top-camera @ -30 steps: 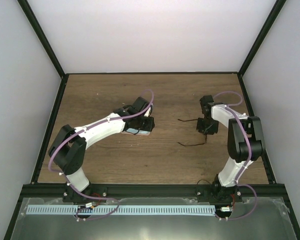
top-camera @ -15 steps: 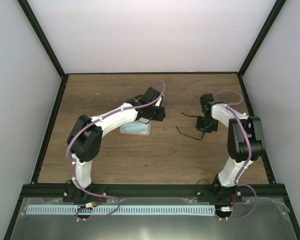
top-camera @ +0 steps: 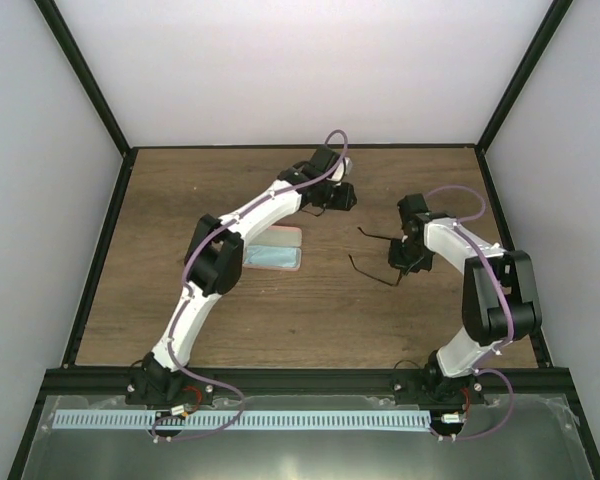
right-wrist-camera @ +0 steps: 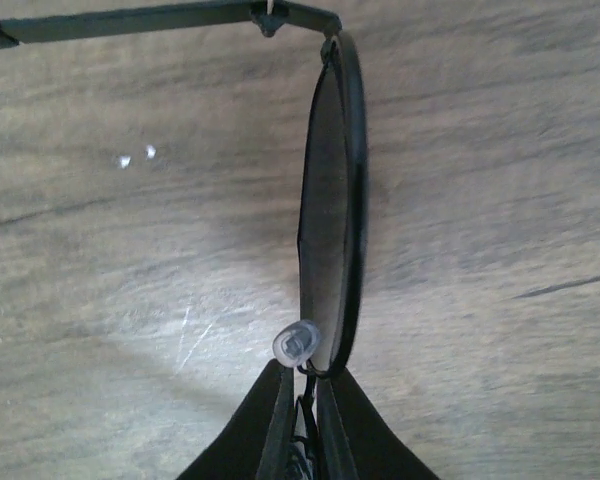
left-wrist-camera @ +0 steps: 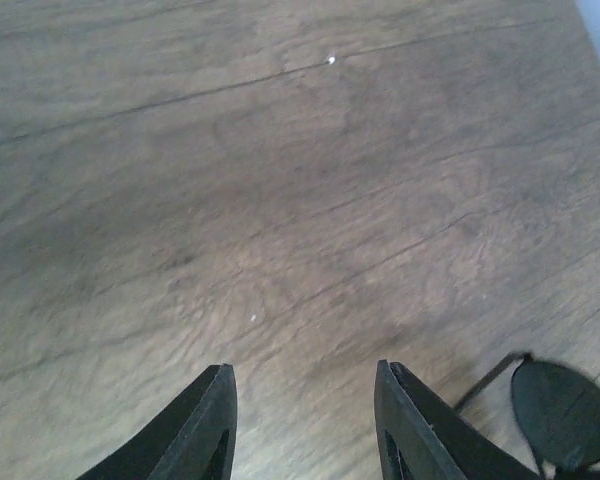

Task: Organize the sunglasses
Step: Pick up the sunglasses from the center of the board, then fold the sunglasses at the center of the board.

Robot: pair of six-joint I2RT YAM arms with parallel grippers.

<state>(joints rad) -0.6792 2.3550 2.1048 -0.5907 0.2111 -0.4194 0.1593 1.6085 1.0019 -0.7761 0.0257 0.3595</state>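
The black sunglasses (top-camera: 380, 255) hang in my right gripper (top-camera: 404, 257) just above the table, right of centre, with their thin temple arms pointing left. In the right wrist view the jaws are shut on the bridge (right-wrist-camera: 307, 385) beside a clear nose pad. One dark lens (right-wrist-camera: 330, 240) stands edge-on, with a temple arm (right-wrist-camera: 130, 22) along the top. My left gripper (top-camera: 342, 196) is open and empty, stretched toward the far middle of the table. In the left wrist view (left-wrist-camera: 305, 420) it is over bare wood, with one lens (left-wrist-camera: 565, 410) at the lower right.
The salmon-pink case (top-camera: 273, 237) lies left of centre with the light blue cloth (top-camera: 270, 258) on it, behind the left arm's forearm. Black frame rails (top-camera: 100, 260) border the wooden table (top-camera: 180, 200), with white walls beyond them.
My left gripper has left the pink case and swung up and right toward the far middle. My right gripper has shifted the sunglasses slightly left.
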